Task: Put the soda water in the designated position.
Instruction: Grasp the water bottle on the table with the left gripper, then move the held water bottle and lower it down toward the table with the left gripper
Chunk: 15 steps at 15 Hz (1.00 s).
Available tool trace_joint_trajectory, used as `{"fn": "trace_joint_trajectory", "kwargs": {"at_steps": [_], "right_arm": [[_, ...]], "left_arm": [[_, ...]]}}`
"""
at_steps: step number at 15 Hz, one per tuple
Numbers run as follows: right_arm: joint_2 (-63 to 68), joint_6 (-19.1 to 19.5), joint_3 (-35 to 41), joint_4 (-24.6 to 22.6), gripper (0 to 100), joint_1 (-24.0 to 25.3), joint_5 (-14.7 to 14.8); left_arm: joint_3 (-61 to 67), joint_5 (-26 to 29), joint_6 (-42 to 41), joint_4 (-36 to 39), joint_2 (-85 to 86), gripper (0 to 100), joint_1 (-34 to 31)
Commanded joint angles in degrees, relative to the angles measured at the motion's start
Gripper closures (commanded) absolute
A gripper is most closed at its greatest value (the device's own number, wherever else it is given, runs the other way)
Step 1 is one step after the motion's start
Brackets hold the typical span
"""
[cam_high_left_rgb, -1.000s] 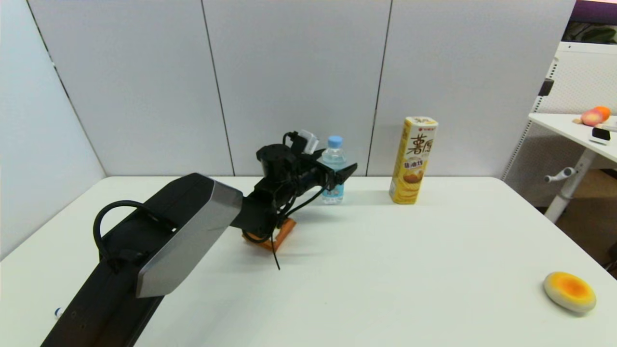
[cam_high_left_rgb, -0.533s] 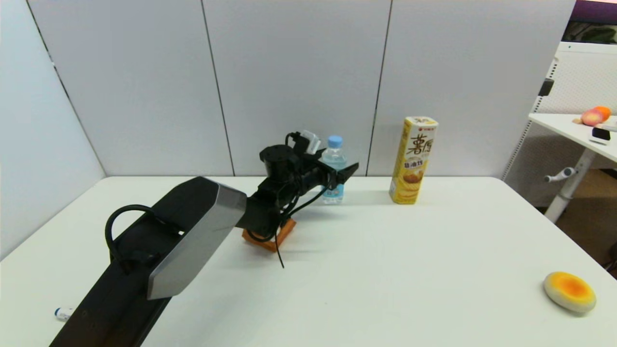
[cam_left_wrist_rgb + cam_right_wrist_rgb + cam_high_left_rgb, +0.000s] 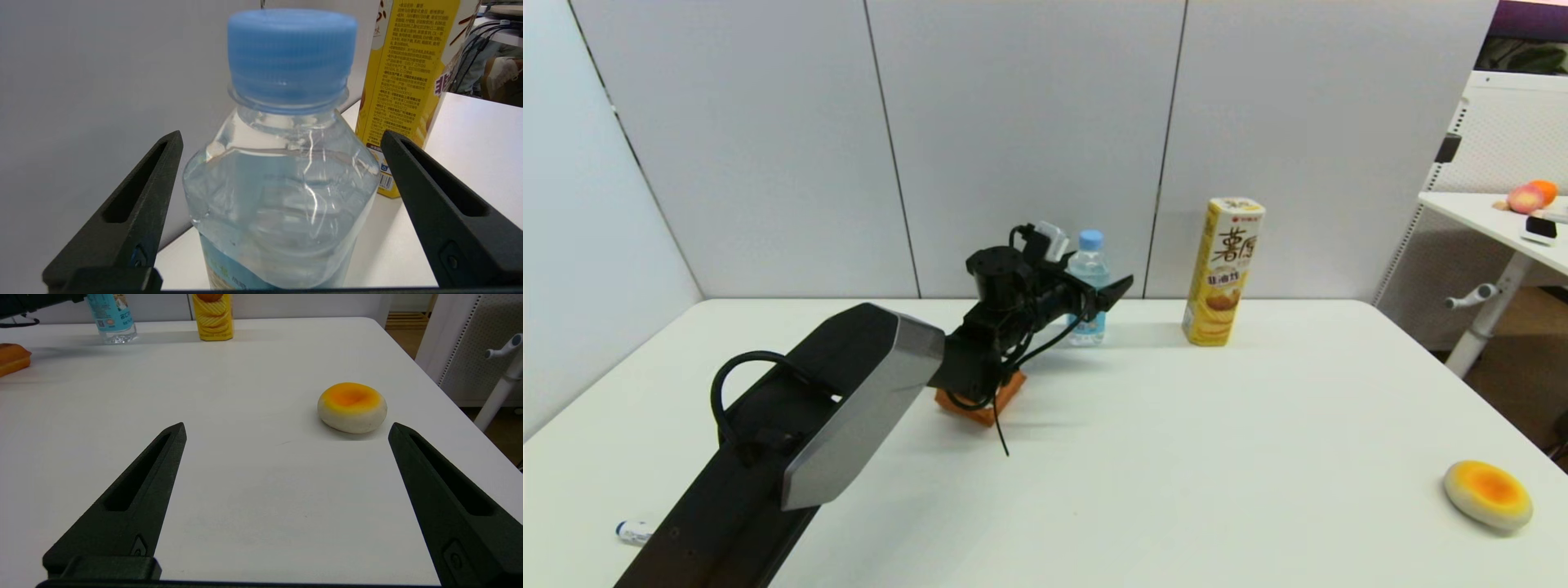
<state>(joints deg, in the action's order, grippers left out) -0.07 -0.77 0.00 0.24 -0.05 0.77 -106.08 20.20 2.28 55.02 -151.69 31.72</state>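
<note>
The soda water [image 3: 1088, 265] is a small clear bottle with a light blue cap, standing upright at the back of the white table [image 3: 1176, 457]. My left gripper [image 3: 1094, 287] reaches across to it at shoulder height. In the left wrist view the bottle [image 3: 282, 204] fills the gap of the open left gripper [image 3: 282, 134], one finger on each side, neither touching it. My right gripper [image 3: 287, 426] hangs open and empty over bare tabletop near the front right; the bottle [image 3: 111, 318] shows far off. No mark on the tabletop shows the designated position.
A tall yellow crisps canister [image 3: 1225, 273] stands to the right of the bottle. An orange block [image 3: 980, 398] lies under the left arm. A round yellow-orange bun [image 3: 1488, 494] sits near the front right edge, and a small white and blue item [image 3: 633, 531] at the front left.
My left arm has barely moved, keeping its open fingers around the bottle. The bottle has not moved.
</note>
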Motion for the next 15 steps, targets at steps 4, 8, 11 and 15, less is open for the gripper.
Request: {"fn": "trace_joint_trajectory", "kwargs": {"at_steps": [4, 8, 11, 15], "right_arm": [[-0.01, -0.02, 0.0, 0.02, 0, -0.04, 0.02], [-0.01, -0.02, 0.0, 0.02, 0, -0.04, 0.02], [-0.01, -0.02, 0.0, 0.02, 0, -0.04, 0.02], [-0.01, -0.02, 0.0, 0.02, 0, -0.04, 0.02]], "left_arm": [[-0.27, 0.1, 0.01, -0.17, -0.19, 100, 0.01], [-0.35, 0.1, -0.26, -0.08, -0.1, 100, 0.01], [-0.35, 0.1, -0.35, 0.09, 0.16, 100, 0.1], [3.6, 0.19, -2.54, -0.08, 6.14, 100, 0.01]]}}
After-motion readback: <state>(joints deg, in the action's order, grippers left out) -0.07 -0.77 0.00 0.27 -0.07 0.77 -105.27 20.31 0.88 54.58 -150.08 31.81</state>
